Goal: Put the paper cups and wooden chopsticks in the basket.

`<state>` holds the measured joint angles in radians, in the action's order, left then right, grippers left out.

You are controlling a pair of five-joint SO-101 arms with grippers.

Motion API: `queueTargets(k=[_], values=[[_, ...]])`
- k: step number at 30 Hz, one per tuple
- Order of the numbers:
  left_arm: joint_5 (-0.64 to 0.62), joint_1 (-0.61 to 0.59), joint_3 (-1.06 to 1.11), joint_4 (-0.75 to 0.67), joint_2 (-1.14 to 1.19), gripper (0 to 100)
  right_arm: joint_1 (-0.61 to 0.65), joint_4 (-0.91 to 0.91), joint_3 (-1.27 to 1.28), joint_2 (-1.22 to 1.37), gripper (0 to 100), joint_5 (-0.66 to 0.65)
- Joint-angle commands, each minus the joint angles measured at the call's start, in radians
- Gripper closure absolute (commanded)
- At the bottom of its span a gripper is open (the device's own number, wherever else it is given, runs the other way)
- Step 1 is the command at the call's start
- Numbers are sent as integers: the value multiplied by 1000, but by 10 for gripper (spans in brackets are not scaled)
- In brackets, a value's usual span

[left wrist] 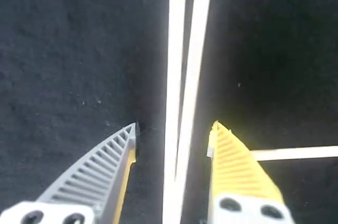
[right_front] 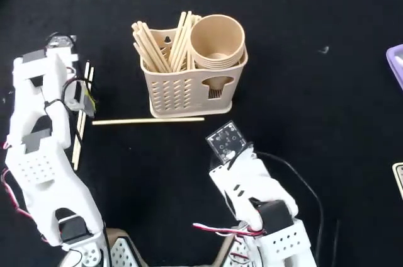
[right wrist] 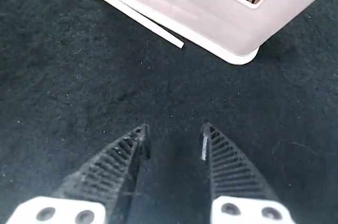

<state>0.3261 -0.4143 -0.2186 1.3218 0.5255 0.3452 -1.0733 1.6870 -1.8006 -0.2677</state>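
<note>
We see the left gripper released, its grey and yellow fingers spread with a loose pair of chopsticks running straight between them. The pair lies flat on the black worktop, the two sticks side by side and nearly touching. A gap shows between each fingertip and the nearest stick. Whether the fingertips touch the worktop, we cannot tell. In the high view the left arm covers the middle of the pair, so only its two ends stick out on either side of the gripper.

A single chopstick lies crosswise just beside the yellow finger, one end near it. It reaches away toward the right gripper.

The right gripper is also released, its black fingers apart over bare worktop and holding nothing. Ahead of it, a little apart, stands the basket, and the far end of the single chopstick lies along the basket's foot. In the right wrist view the basket is cut off, so we see just its lower wall and base.

Inside the basket, a stack of cups stands upright in the compartment nearer the right gripper. A bundle of sticks leans in the other. How many cups are nested, we cannot make out.

A purple object is cut off at the high view's edge, well apart from both grippers.
</note>
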Motion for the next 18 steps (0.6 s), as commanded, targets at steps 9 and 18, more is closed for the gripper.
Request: queueTargets(k=[9,18], values=[[77,-38,-53,17,28,780,-14,-5,-2,-84,839,-12],[75,1,-54,17,107,800,-14,-6,-2,-84,839,-12]])
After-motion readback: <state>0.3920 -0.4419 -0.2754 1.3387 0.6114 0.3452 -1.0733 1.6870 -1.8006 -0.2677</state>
